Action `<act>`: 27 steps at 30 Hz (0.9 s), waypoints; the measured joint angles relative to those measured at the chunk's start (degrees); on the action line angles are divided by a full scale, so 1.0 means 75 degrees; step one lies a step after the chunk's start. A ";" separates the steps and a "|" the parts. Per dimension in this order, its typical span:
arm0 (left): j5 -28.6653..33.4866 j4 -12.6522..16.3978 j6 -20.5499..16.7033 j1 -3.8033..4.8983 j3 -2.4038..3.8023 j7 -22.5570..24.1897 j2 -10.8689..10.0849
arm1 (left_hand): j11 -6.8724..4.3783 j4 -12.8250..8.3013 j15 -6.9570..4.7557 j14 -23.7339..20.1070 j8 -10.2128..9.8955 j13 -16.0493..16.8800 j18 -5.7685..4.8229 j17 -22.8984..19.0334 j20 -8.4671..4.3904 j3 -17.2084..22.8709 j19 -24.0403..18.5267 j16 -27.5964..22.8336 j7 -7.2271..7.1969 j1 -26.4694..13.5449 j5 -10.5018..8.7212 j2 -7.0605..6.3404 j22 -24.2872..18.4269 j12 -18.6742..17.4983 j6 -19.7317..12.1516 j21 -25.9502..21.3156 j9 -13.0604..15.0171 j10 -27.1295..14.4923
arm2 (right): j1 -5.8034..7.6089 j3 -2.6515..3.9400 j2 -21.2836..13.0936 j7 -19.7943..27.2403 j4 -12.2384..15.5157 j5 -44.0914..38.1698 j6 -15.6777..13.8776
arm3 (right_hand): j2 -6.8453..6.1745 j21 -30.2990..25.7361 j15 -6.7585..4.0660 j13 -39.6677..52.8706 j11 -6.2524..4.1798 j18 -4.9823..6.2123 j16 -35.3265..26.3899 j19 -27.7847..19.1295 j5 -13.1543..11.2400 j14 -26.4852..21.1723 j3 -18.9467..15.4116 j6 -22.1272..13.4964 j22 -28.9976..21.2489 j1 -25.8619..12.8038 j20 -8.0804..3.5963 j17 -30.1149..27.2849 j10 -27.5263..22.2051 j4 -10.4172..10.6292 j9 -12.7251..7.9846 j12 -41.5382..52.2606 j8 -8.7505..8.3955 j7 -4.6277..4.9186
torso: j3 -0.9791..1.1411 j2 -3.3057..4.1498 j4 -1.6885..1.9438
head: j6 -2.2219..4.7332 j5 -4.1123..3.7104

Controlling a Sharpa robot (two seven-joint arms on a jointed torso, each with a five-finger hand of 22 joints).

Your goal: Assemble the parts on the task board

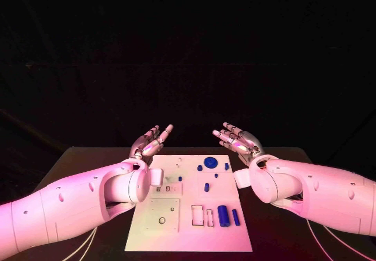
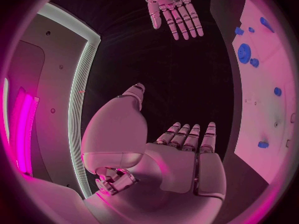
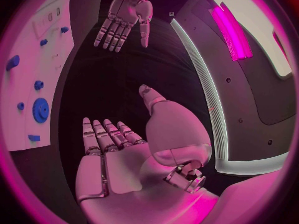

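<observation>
The left robot hand (image 1: 150,142) hangs above the black table (image 1: 78,163), just off the far left corner of the task board (image 1: 188,239). Its palm is turned inward, its fingers are apart and stretched out, and it holds nothing. The left wrist view shows the same spread fingers (image 2: 190,137) with nothing between them.

The task board lies flat on the table between the two arms. On its far half sit a round blue disc (image 1: 211,161), a few small blue pegs near the disc, and a short blue pin (image 1: 207,187) closer to the board's middle. Toward the near right part of the board lie a thick blue cylinder (image 1: 223,216) and, just beside it, a thinner blue rod (image 1: 236,217), both lengthwise.

The right robot hand (image 1: 239,141) hangs off the board's far right corner, palm facing the left robot hand, fingers spread wide and empty.
</observation>
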 measured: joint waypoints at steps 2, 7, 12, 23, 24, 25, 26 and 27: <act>0.0035 -0.0002 0.0084 0.0000 -0.0001 -0.0054 0.0001 | 0.0027 0.0009 0.0021 0.0004 0.0000 0.0000 0.0001 0.0010 0.0012 0.0009 0.0012 0.0009 0.0008 0.0079 0.0014 -0.0047 0.0000 0.0000 0.0039 0.0000 0.0000 0.0027 | 0.0064 -0.0056 0.0002 -0.0126 -0.0025 -0.0130 0.0296 | 0.0030 0.0046 0.0017 0.0019 0.0035 0.0001 0.0029 0.0060 0.0043 0.0156 0.0049 0.0169 0.0027 0.0140 0.0053 0.0022 0.0147 -0.0049 0.0025 0.0034 0.0025 0.0009 | 0.0001 0.0000 0.0000 | -0.0001 0.0000; 0.0079 0.0044 0.0251 0.0050 -0.0010 -0.0120 -0.0077 | 0.0190 0.0040 0.0054 0.0182 0.0051 0.0046 0.0118 0.0039 0.0012 0.0041 0.0012 0.0055 0.0016 0.0431 0.0014 -0.0030 0.0017 0.0047 0.0346 0.0051 0.0048 0.0247 | 0.0216 -0.0125 -0.0032 -0.0315 -0.0113 -0.0643 0.0712 | 0.0083 0.0222 -0.0017 0.0094 0.0022 0.0003 0.0170 0.0407 0.0044 0.0869 0.0228 0.0997 0.0114 0.0484 0.0052 0.0088 0.0901 -0.0188 0.0132 0.0181 0.0238 0.0066 | -0.0010 0.0016 -0.0003 | -0.0013 -0.0014; 0.0076 0.0071 0.0395 0.0162 0.0019 -0.0102 -0.0222 | 0.0335 0.0021 0.0145 0.0687 0.0179 0.0105 0.0118 0.0106 0.0091 0.0123 0.0206 0.0170 0.0056 0.0700 0.0014 0.0106 0.0081 0.0122 0.0874 0.0210 0.0112 0.0772 | 0.0365 -0.0067 -0.0157 -0.0321 -0.0328 -0.1633 0.0715 | 0.0080 0.0420 -0.0107 0.0165 -0.0036 0.0121 0.0347 0.0759 0.0043 0.1884 0.0386 0.1987 0.0210 0.0760 0.0060 0.0162 0.1996 -0.0346 0.0224 0.0365 0.0420 0.0143 | -0.0048 0.0076 -0.0016 | -0.0051 -0.0055; 0.0071 0.0343 0.0543 0.0240 0.0011 0.0017 -0.0505 | 0.0802 -0.0015 0.0485 0.3659 0.0672 0.0318 0.0117 0.0347 0.0096 0.0349 0.2782 0.0693 0.0257 0.1182 -0.0032 0.0439 0.0688 0.0599 0.3385 0.1504 0.0334 0.3805 | 0.0470 -0.0079 -0.0260 -0.0363 -0.0334 -0.3134 0.0710 | -0.0042 0.1378 -0.0402 0.0261 -0.0244 0.0478 0.0598 0.2623 -0.0001 0.4332 0.0767 0.3985 0.0652 0.1161 0.0044 0.0273 0.4355 -0.0648 0.0283 0.0554 0.0591 0.0381 | -0.0071 0.0207 0.0029 | -0.0085 -0.0090; 0.0071 0.0395 0.0552 0.0253 0.0011 0.0029 -0.0556 | 0.0826 -0.0015 0.0471 0.4118 0.0678 0.0335 0.0118 0.0381 0.0092 0.0349 0.3150 0.0778 0.0285 0.1217 -0.0032 0.0474 0.0764 0.0649 0.3598 0.1689 0.0342 0.4161 | 0.0494 -0.0079 -0.0283 -0.0382 -0.0323 -0.3257 0.0710 | -0.0043 0.1456 -0.0428 0.0261 -0.0263 0.0478 0.0598 0.2759 -0.0001 0.4498 0.0823 0.4142 0.0683 0.1159 0.0044 0.0280 0.4501 -0.0665 0.0285 0.0554 0.0591 0.0404 | -0.0071 0.0225 0.0038 | -0.0078 -0.0097; 0.0070 0.0438 0.0558 0.0265 0.0011 0.0037 -0.0596 | 0.0840 -0.0027 0.0451 0.4546 0.0723 0.0359 0.0118 0.0411 0.0085 0.0361 0.3369 0.0855 0.0311 0.1269 -0.0032 0.0453 0.0805 0.0704 0.3812 0.1803 0.0354 0.4522 | 0.0517 -0.0079 -0.0299 -0.0398 -0.0316 -0.3346 0.0711 | -0.0075 0.1517 -0.0453 0.0261 -0.0285 0.0478 0.0598 0.2863 -0.0001 0.4635 0.0850 0.4281 0.0703 0.1192 0.0040 0.0284 0.4621 -0.0682 0.0285 0.0554 0.0591 0.0425 | -0.0070 0.0243 0.0045 | -0.0073 -0.0103; 0.0070 0.0488 0.0565 0.0280 0.0011 0.0046 -0.0642 | 0.0838 -0.0037 0.0416 0.4963 0.0771 0.0388 0.0117 0.0443 0.0078 0.0370 0.3551 0.0943 0.0344 0.1304 -0.0032 0.0460 0.0837 0.0785 0.4081 0.1900 0.0372 0.4983 | 0.0543 -0.0079 -0.0317 -0.0421 -0.0309 -0.3444 0.0711 | -0.0091 0.1573 -0.0476 0.0265 -0.0302 0.0550 0.0598 0.2967 -0.0035 0.4765 0.0879 0.4422 0.0723 0.1208 0.0041 0.0284 0.4738 -0.0709 0.0291 0.0554 0.0591 0.0446 | -0.0073 0.0270 0.0059 | -0.0070 -0.0111; 0.0070 0.0538 0.0572 0.0296 0.0012 0.0053 -0.0690 | 0.0807 -0.0037 0.0360 0.5276 0.0821 0.0411 0.0213 0.0468 0.0070 0.0370 0.3721 0.1022 0.0381 0.1346 -0.0032 0.0502 0.0867 0.0856 0.4367 0.1999 0.0388 0.5362 | 0.0571 -0.0079 -0.0333 -0.0446 -0.0304 -0.3542 0.0711 | -0.0094 0.1632 -0.0500 0.0271 -0.0325 0.0597 0.0598 0.3066 -0.0047 0.4899 0.0930 0.4565 0.0744 0.1210 0.0042 0.0290 0.4859 -0.0717 0.0298 0.0554 0.0591 0.0466 | -0.0075 0.0292 0.0069 | -0.0068 -0.0117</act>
